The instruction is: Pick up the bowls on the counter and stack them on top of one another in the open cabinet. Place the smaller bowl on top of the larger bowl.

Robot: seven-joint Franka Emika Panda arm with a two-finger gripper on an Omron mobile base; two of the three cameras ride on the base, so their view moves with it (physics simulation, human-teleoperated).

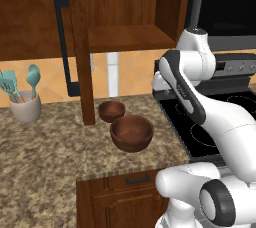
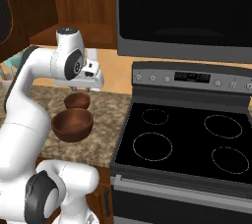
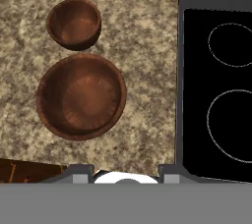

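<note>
Both bowls sit on the counter (image 3: 147,46), untouched. The larger bowl (image 3: 81,95) lies below and left of the tool (image 2: 78,89), smaller bowl (image 3: 74,23) just beyond. Tool is open and empty.

The scene is viewed from behind the arm by both base cameras, forward and down from mid distance, one from the left and one from the right; the counter (image 1: 45,147), both bowls and the stovetop (image 2: 187,139) are shared. From the hand camera, the counter is seen steeply from above, with the larger bowl (image 3: 81,96) ahead of the jaws and the smaller bowl (image 3: 74,23) beyond it.
</note>
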